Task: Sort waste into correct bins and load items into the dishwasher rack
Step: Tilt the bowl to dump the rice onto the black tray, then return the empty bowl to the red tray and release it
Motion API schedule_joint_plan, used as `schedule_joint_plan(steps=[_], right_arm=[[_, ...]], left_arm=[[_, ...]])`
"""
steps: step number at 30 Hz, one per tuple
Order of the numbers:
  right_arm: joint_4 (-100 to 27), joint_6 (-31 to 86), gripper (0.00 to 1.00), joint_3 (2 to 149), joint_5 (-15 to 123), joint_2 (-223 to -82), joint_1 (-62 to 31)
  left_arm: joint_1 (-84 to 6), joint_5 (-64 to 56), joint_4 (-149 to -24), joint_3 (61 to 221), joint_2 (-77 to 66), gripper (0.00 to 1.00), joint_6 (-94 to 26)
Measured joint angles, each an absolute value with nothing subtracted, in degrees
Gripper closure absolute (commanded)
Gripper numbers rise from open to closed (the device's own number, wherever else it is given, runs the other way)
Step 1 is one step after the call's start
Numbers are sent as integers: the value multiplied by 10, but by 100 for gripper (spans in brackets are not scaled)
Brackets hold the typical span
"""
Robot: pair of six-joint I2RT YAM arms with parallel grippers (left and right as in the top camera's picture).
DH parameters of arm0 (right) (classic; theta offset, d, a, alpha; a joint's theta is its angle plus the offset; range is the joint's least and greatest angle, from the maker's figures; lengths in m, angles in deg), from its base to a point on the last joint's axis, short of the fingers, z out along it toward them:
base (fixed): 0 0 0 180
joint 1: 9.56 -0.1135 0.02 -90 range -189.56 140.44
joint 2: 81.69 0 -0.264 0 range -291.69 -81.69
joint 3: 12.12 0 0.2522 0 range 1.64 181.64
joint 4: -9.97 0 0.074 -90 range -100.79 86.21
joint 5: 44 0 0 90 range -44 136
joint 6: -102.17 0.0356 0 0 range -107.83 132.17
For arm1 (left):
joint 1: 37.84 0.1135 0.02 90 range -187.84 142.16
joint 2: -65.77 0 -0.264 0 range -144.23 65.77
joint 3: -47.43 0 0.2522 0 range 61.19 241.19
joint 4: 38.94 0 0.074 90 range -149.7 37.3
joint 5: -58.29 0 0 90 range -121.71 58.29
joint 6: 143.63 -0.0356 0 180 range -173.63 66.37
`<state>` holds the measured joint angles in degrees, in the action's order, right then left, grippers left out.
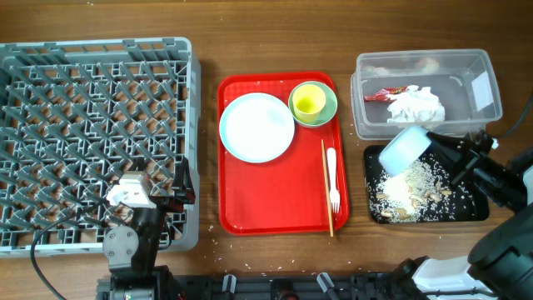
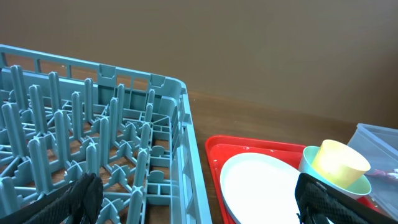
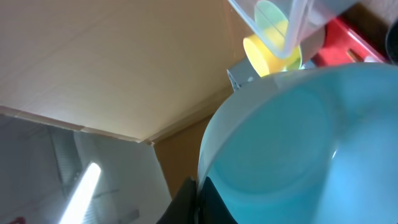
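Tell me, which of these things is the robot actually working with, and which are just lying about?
Job: dishwasher rack, plate, bowl, cup, fork, chopsticks, small dish, clear tub, wrapper, tissue, black tray, food scraps.
Lying about: red serving tray, table.

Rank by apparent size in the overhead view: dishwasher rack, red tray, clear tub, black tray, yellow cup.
1. dishwasher rack
2. red tray
3. clear tub
4. black tray, partly covered, so its place just behind the tub is unsure
5. yellow cup
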<state>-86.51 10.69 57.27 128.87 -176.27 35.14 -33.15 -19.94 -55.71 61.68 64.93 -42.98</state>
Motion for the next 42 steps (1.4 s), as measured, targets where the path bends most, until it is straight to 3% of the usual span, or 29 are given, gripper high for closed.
schedule_joint_plan(steps=[4, 9, 13, 15, 23, 25, 30, 34, 37, 42], right_arm=[[-803, 112, 96, 572, 1293, -1762, 356], [-943, 50, 96, 572, 1292, -1756, 355], [-873, 20, 96, 572, 1336, -1748, 360], [-823, 47, 96, 573, 1331, -1748, 361], [-870, 56, 96, 573, 1314, -1710, 351], [-806, 64, 96, 571, 1320, -1689, 347], [-766, 167, 96, 573, 1284, -1670, 325], [-674, 259, 96, 573, 1234, -1576, 270], [-597, 386, 96, 577, 1096, -1479, 216], [-523, 567, 96, 581, 813, -1329, -43]], left_arm=[[-332, -199, -557, 617, 649, 0, -430], [-332, -199, -557, 617, 649, 0, -430], [-332, -199, -557, 617, 649, 0, -430], [-332, -199, -557, 617, 649, 0, -430], [-332, -199, -557, 617, 649, 0, -430], [-332, -199, -557, 617, 649, 0, -430], [-332, -199, -557, 617, 649, 0, -430], [-332, -199, -557, 617, 649, 0, -430], [-332, -199, -557, 617, 649, 0, -430], [-332, -200, -557, 617, 649, 0, -430]])
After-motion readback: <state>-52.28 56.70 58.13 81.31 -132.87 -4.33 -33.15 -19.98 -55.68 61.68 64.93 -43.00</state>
